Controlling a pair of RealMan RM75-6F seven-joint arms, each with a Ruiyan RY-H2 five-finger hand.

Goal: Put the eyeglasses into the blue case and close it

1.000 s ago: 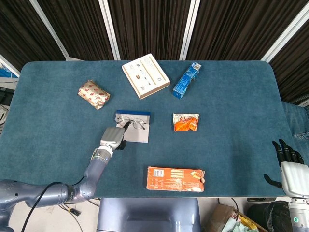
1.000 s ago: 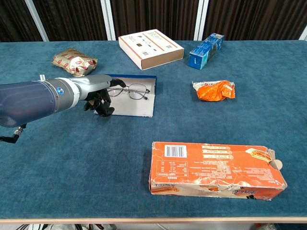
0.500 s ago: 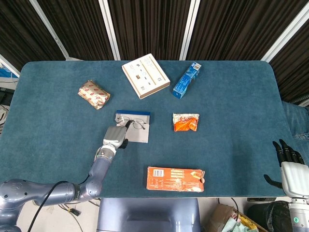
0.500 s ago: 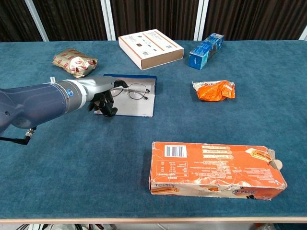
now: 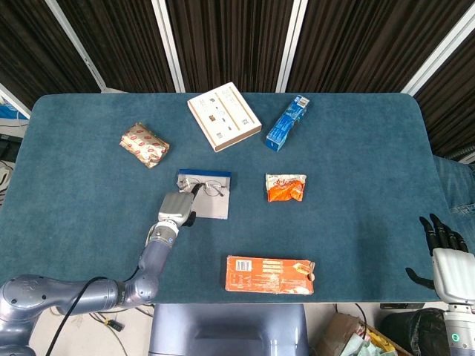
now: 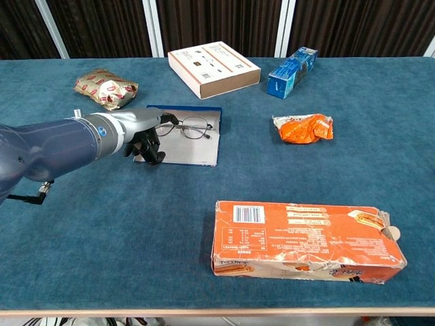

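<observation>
Eyeglasses [image 6: 185, 127]: thin wire frame, round lenses, lying on the pale inner face of the opened blue case [image 6: 204, 151], toward its far edge. Judged very light, springy in the arms, easily bent at the hinges, lenses prone to smearing and scratching. Best taken by the bridge or by a temple arm close to the hinge; lenses to be avoided. Likely to skid on the smooth lining if nudged rather than pinched.

Blue case: open flat on the bench [image 6: 102, 224], blue rim showing along the far side, grey-white lining upward. Judged stiff-walled and light, liable to slide on the cloth when the lid is folded; closing probably needs one side steadied.

Left hand [image 6: 144, 132]: at the left end of the eyeglasses, over the near-left part of the case, dark fingers [image 6: 151, 151] curled downward. Fingertip close to or touching the bridge; whether it pinches the frame cannot be told from either view.

Right hand [image 5: 445, 256]: off the bench edge at far right, fingers apart, holding nothing.

Surroundings: orange crumpled packet [image 6: 304, 128] to the right of the case, apart from it; long orange carton [image 6: 306, 238] near the front edge; gold snack bag [image 6: 105, 87], flat white box [image 6: 213, 68] and blue carton [image 6: 293, 70] along the far side.
</observation>
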